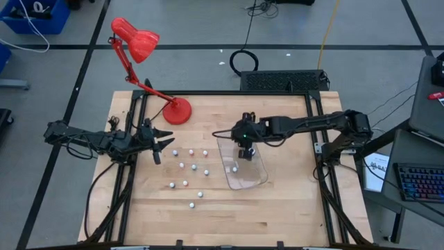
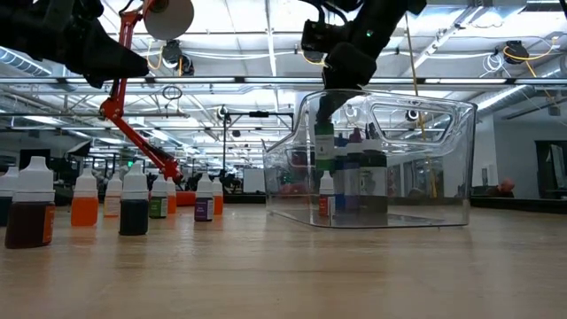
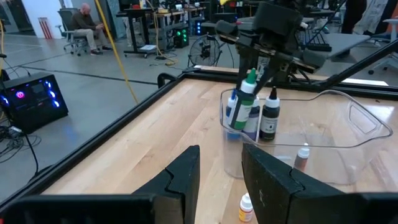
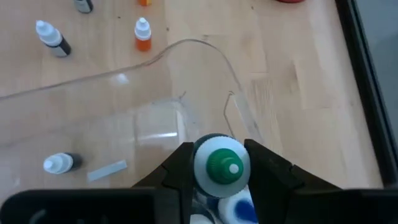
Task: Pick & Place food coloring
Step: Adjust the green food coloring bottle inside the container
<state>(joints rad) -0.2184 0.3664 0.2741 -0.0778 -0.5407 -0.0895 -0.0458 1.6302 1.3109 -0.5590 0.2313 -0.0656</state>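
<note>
Nearest the low camera, a loose row of small food coloring bottles (image 2: pixel 133 206) stands upright on the wooden desk (image 2: pixel 283 275), their caps whitish and their contents dark, orange, green and purple; from above they show as scattered pale dots (image 1: pixel 186 167) across the middle of the desk. Just beyond them to one side sits the clear plastic tray (image 2: pixel 443 168), with one small bottle (image 1: pixel 236 168) standing alone inside it and a cluster of taller bottles (image 2: pixel 359 177) at its far corner. The right hand (image 1: pixel 244 148) hangs over that corner, its two fingers pinching the green-capped bottle (image 4: pixel 221 165), which sits right against a blue-capped one (image 4: pixel 239 208) and a dark bottle (image 3: pixel 269 117). The left hand (image 1: pixel 164 144) hovers at the desk's left edge, well apart from the tray, holding nothing, its fingers (image 3: pixel 186 174) a narrow gap apart. Farther back, a red desk lamp (image 1: pixel 135 39) stands on its round base.
</note>
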